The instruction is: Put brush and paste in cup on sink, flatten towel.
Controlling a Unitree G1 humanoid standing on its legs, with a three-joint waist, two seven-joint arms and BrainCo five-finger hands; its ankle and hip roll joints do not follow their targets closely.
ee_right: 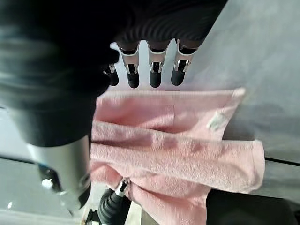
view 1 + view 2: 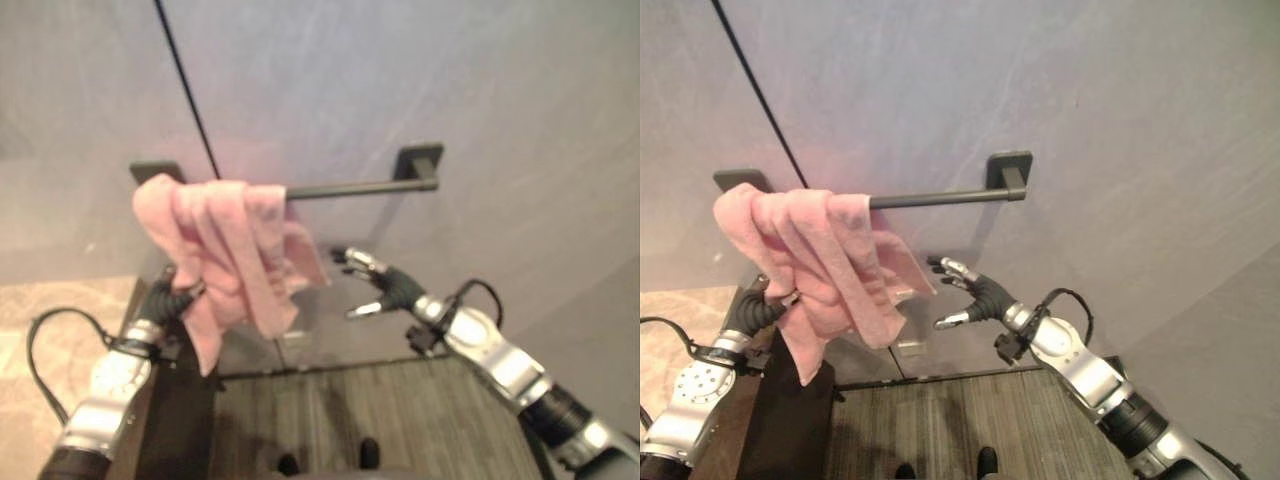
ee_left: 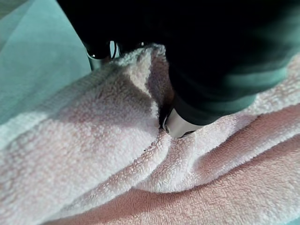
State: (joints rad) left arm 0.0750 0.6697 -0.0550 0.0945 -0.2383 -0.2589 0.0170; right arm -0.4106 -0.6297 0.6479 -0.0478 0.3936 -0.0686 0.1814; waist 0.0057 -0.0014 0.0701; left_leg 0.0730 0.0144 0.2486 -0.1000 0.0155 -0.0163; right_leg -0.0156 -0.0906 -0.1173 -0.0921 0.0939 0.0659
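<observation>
- The left hand (image 2: 758, 308) has its fingers buried in the folds of the pink towel (image 2: 820, 265); its wrist view shows a thumb tip pressed into the pile, and the fingers clench the cloth.
- The right hand (image 2: 975, 292) hovers just beside the towel's hanging edge, fingers (image 1: 156, 70) spread and relaxed, thumb apart, grasping nothing and not touching the cloth.
- The towel is thick, soft terry, bunched in rumpled folds over one end of the dark towel bar (image 2: 940, 197).
- The bar is a slim, straight matte rod on square brackets, fixed to a smooth grey wall (image 2: 1090, 100).
</observation>
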